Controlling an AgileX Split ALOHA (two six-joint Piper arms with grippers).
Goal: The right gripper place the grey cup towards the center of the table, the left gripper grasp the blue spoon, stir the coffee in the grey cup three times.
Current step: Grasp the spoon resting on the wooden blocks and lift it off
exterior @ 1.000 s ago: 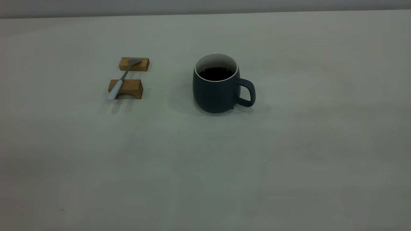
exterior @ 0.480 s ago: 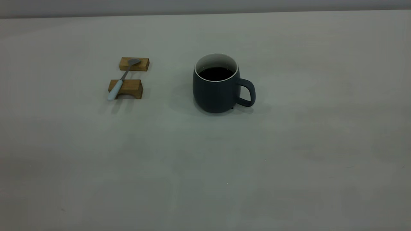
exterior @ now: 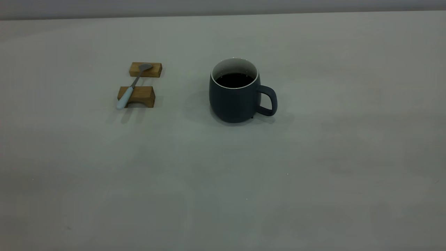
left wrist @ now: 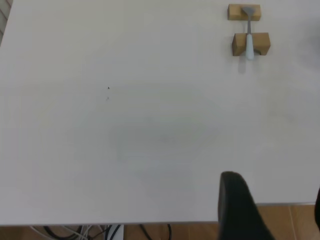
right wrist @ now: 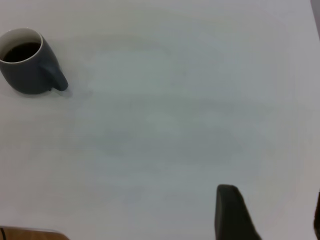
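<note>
The grey cup (exterior: pixel 235 99) stands upright near the middle of the table (exterior: pixel 313 157), its handle toward the right, with dark coffee (exterior: pixel 234 80) inside. The blue spoon (exterior: pixel 129 90) lies across two wooden blocks at the left. Neither arm shows in the exterior view. In the left wrist view the left gripper (left wrist: pixel 275 207) hangs open and empty over the table's near edge, far from the blue spoon (left wrist: pixel 248 44). The right gripper (right wrist: pixel 272 214) is open and empty too, a long way from the grey cup (right wrist: pixel 29 70).
Two brown wooden blocks (exterior: pixel 145 69) (exterior: pixel 138 96) carry the spoon, the bowl on the far one. The table's edge, brown floor and cables (left wrist: pixel 100 232) show below the left gripper. A tiny dark speck (left wrist: pixel 108 88) marks the table.
</note>
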